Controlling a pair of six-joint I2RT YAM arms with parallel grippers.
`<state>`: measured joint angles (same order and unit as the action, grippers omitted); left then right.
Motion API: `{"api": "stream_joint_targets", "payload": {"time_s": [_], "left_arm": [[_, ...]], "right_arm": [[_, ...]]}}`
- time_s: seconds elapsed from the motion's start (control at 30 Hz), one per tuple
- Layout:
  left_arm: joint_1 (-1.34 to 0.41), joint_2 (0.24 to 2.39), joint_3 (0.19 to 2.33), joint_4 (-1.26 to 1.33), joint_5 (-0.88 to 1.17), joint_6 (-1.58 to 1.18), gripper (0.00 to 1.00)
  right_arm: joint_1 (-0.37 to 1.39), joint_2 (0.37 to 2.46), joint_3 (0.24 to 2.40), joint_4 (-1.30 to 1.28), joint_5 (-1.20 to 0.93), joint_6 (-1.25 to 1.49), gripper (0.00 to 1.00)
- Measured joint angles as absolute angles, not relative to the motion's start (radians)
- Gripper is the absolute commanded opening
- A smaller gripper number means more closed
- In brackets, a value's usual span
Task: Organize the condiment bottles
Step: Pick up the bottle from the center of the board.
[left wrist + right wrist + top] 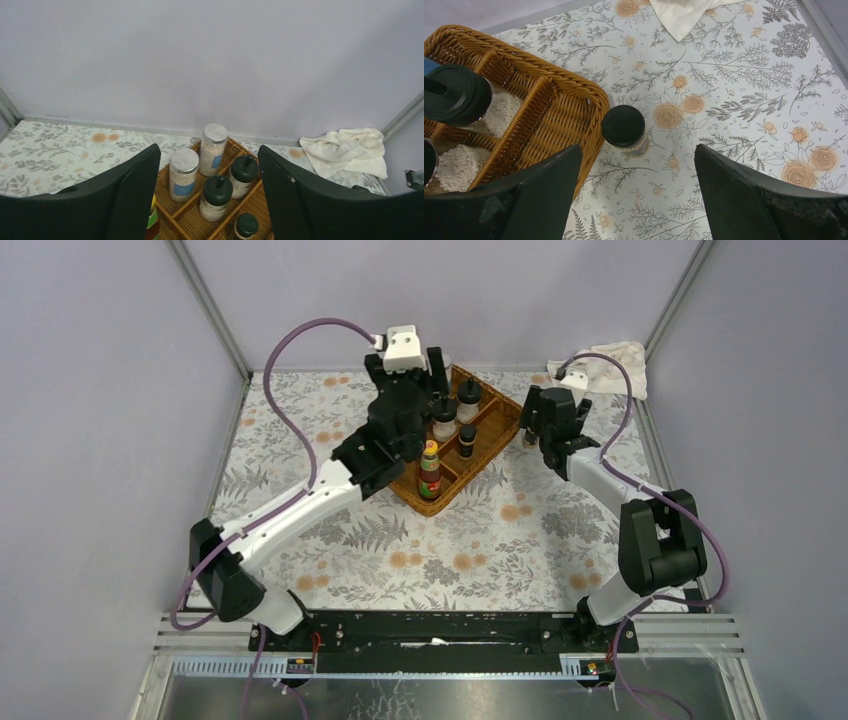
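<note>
R gripper [636, 152]: jaws spread, empty, above black-lidded jar [624, 129] standing on table [734, 150], just outside wicker tray [574, 95]. L gripper [207, 160]: jaws spread, empty, over tray. Shakers [184, 175], spice jars [218, 197], sauce bottle [430, 470] stand upright in tray compartments.

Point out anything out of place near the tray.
One black-lidded jar stands on the table just outside the tray corner, below the open right gripper, while the other bottles sit inside. A crumpled white cloth lies in the far right corner.
</note>
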<state>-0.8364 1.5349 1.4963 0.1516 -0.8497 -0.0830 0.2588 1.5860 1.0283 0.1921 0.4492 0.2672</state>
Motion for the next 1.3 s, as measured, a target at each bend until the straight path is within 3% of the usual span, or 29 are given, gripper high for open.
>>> {"api": "stream_joint_targets", "payload": {"time_s": [0.3,0.67,1.3], "left_arm": [[-0.836,1.435,1.332,0.205,-0.909,-0.076,0.9],[-0.836,1.385,1.259,0.249,-0.927,-0.08,0.9],[-0.836,1.378,1.207,0.286,-0.928,-0.091,0.9]], "right_arm": [[0.259,1.634,1.065,0.192,0.442,0.245,0.91],[0.259,1.68,1.091,0.191,0.442,0.238,0.9],[0.259,1.782,1.149,0.189,0.424,0.236,0.79]]}}
